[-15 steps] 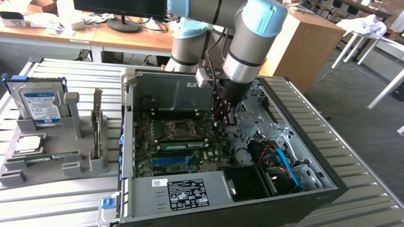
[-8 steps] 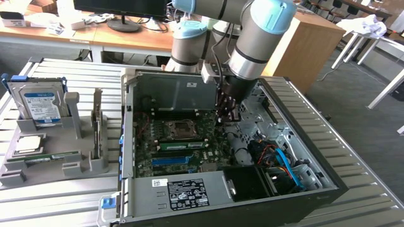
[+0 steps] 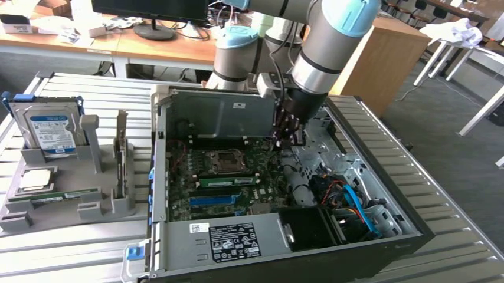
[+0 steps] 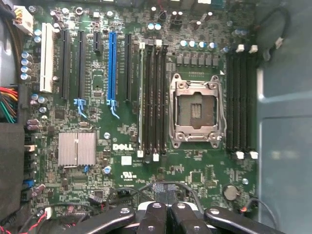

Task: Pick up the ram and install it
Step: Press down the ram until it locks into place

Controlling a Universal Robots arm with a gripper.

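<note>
- The hand [image 3: 288, 140], fingers [image 4: 155, 220] pressed together on nothing, is being held over the motherboard [image 4: 122, 87].
- The ram [image 3: 56, 196] is lying well apart from the hand, in the grey holder [image 3: 98, 206].
- A square approach is being called for.

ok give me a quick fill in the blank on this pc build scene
1. The ram lies in the grey ____ beside the computer case.
2. The gripper hangs over the ____ inside the case.
3. Its fingers are ____ and hold nothing.
4. The processor socket is ____.

Missing: holder; motherboard; shut; empty
</note>
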